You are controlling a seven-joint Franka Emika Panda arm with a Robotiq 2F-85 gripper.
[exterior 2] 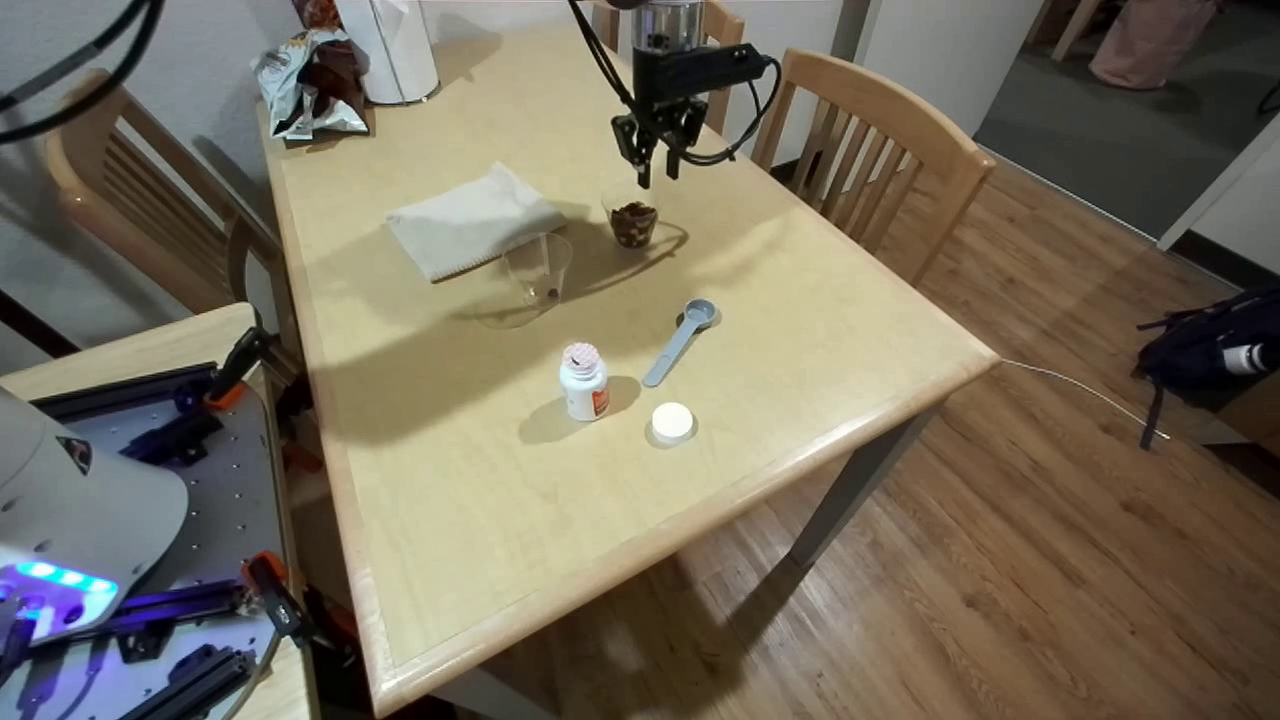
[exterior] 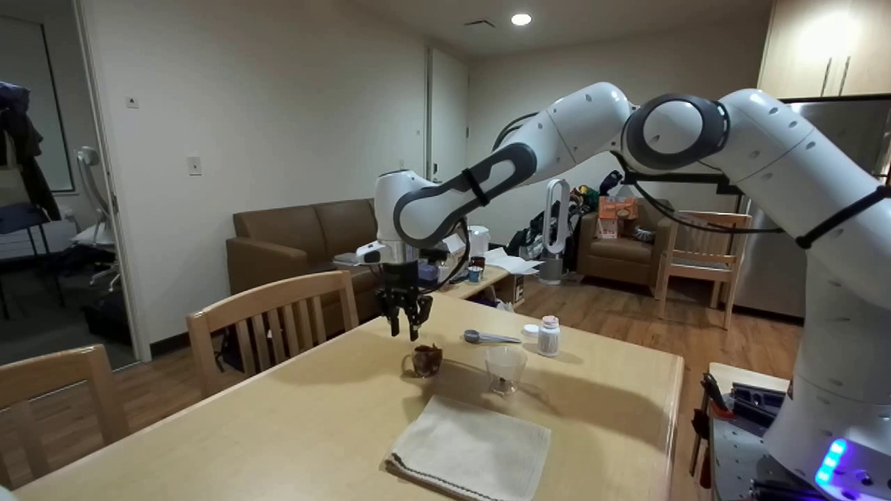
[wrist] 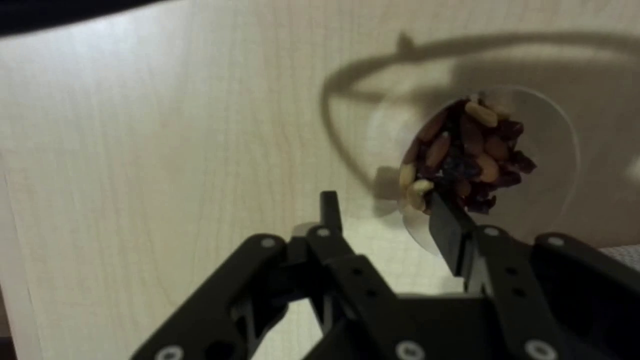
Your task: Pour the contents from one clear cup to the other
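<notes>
Spotter: What's to pour, and where?

Me: The nuts and dark fruit (wrist: pixel 467 155) sit heaped in the loaded cup (wrist: pixel 552 155), upright on the table (exterior 2: pixel 450 560). Smooth ovals, wrinkly bits; they'll prob tumble in clumps.

Spotter: And that cup?

Me: Clear, thin-looking, plastic I'd guess, wider at the rim. Could buckle if I squeeze hard.

Spotter: Your end?

Me: My gripper (wrist: pixel 384 202) hangs near that rim, looks just above it, fingers parted, nothing btwn them. In the wrist view one tip overlaps the nuts, the other shows against the table; I read that as lining up for a grasp. Pinch the wall or hug the whole cup? Can't tell.

Spotter: Where to?

Me: The receiving cup (exterior 2: pixel 538 262), same flared shape, upright nearby w/ only a dark speck or so at the bottom. Prob set close to keep the carry short (short trip = fewer spills, imo).

Spotter: Rest of it?

Me: Folded cloth (exterior: pixel 480 445) just beside that cup, woven, dark-edged, maybe there for strays. Farther out: smooth grey scoop (exterior 2: pixel 680 345) lying flat, glossy white bottle (exterior 2: pixel 583 385) standing, round white cap (exterior 2: pixel 672 423) near it. All prob put off the pour path on purpose.
</notes>
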